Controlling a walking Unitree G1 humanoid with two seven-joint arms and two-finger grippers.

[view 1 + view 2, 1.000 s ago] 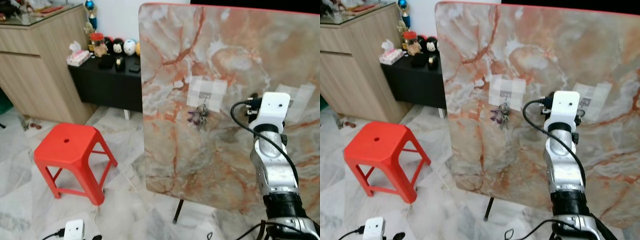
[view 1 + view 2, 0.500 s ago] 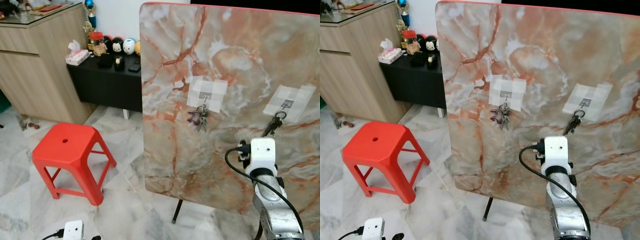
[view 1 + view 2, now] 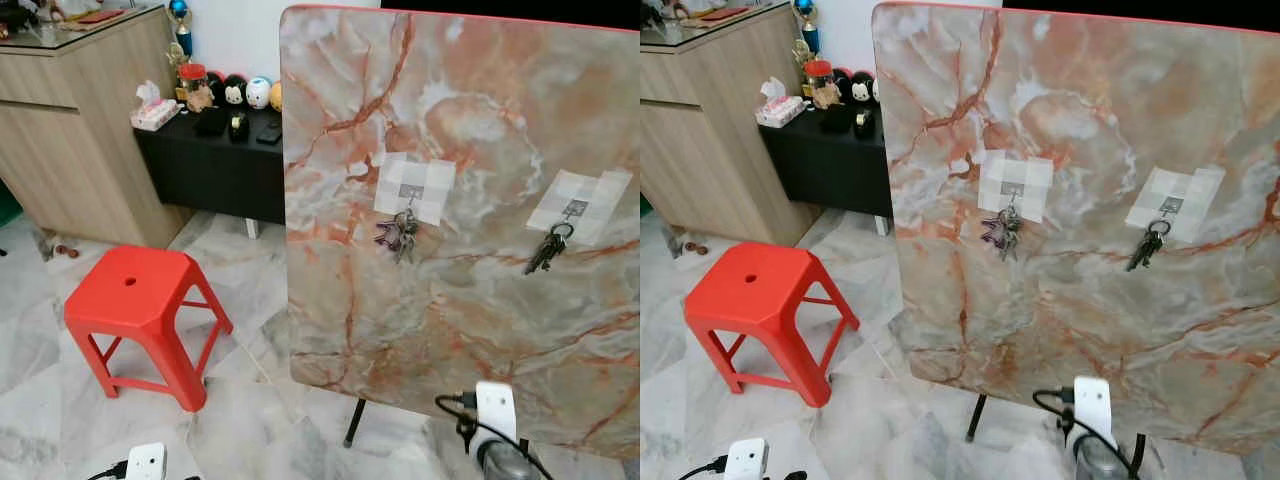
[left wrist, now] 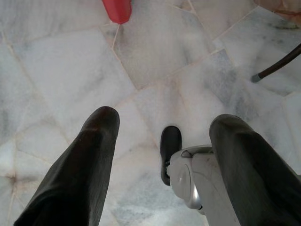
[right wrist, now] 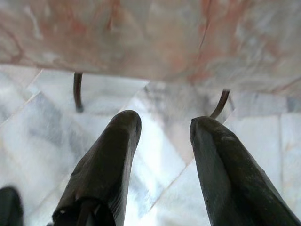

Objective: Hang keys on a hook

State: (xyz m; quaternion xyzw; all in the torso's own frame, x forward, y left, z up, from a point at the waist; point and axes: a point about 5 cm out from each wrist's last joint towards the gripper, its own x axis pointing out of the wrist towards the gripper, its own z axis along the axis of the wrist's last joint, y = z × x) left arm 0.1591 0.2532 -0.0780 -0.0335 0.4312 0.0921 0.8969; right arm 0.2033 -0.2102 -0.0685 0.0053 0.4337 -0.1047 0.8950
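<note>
A marble-patterned board (image 3: 460,130) stands upright before me with two taped hooks. A dark bunch of keys (image 3: 548,248) hangs from the right hook (image 3: 573,209). A purple-tinged bunch (image 3: 398,233) hangs from the left hook (image 3: 411,191). My right arm is low below the board, its white wrist camera (image 3: 495,410) near the bottom edge of the eye views. The right gripper (image 5: 165,121) is open and empty, pointing at the board's lower edge and legs. My left gripper (image 4: 164,120) hangs open and empty over the floor.
A red plastic stool (image 3: 135,290) stands on the marble floor to the left. Behind it are a black low table (image 3: 215,165) with small figurines and a wooden cabinet (image 3: 70,120). The board rests on thin dark legs (image 3: 355,422).
My right arm has dropped from the right hook down below the board. The dark keys, hidden behind the wrist before, now hang free on that hook.
</note>
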